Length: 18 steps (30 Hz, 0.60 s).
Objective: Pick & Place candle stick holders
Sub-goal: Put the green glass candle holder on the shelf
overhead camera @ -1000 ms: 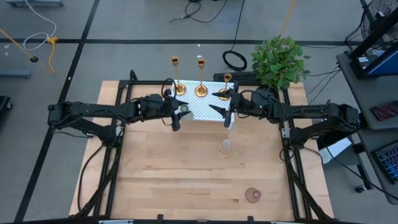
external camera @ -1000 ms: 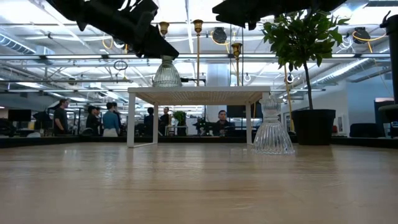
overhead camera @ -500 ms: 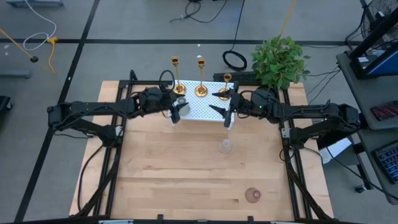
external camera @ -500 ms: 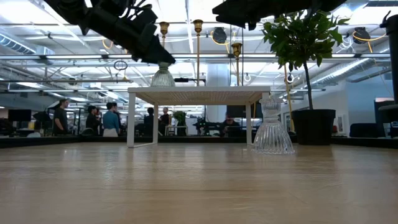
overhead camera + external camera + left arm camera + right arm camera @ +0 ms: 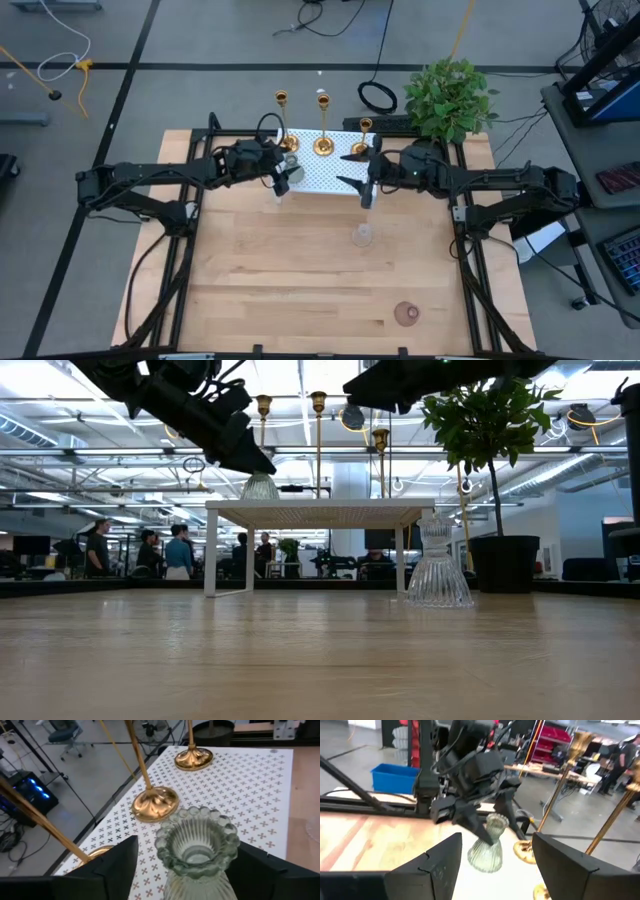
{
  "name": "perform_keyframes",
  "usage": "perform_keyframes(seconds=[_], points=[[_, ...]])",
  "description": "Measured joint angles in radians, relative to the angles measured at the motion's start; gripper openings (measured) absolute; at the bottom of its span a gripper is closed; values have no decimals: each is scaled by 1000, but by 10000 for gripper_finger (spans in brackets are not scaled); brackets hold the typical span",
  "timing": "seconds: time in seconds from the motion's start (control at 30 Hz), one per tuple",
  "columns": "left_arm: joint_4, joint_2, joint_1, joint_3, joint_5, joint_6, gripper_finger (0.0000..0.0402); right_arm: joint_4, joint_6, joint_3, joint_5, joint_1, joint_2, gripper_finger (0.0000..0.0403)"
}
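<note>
Lowered since earlier: ribbed green glass holder [image 5: 196,851] now on perforated white stand [image 5: 250,785]. Left gripper [image 5: 185,865] fingers spread around it. Right gripper [image 5: 362,170] spread, empty, beside smooth brass sticks [image 5: 322,125].

Overhead looking straight down, low level across table, wrists close, all sharing white stand [image 5: 322,174]

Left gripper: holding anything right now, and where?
Nothing held. The left gripper is open around the green glass holder, fingers clear of its sides; the holder stands on the white stand.

Three brass sticks [image 5: 322,125], three glass holders [image 5: 362,236], one stand [image 5: 325,175], one plant [image 5: 450,98].
</note>
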Motion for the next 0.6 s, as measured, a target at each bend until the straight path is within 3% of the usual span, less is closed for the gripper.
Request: perform_keyframes(seconds=[0.3, 0.6], points=[[-4, 0, 0, 0, -14, 10, 282, -156, 66, 0, 0, 58, 0, 278], [-50, 0, 0, 0, -66, 21, 251, -247, 130, 0, 5, 145, 0, 274]])
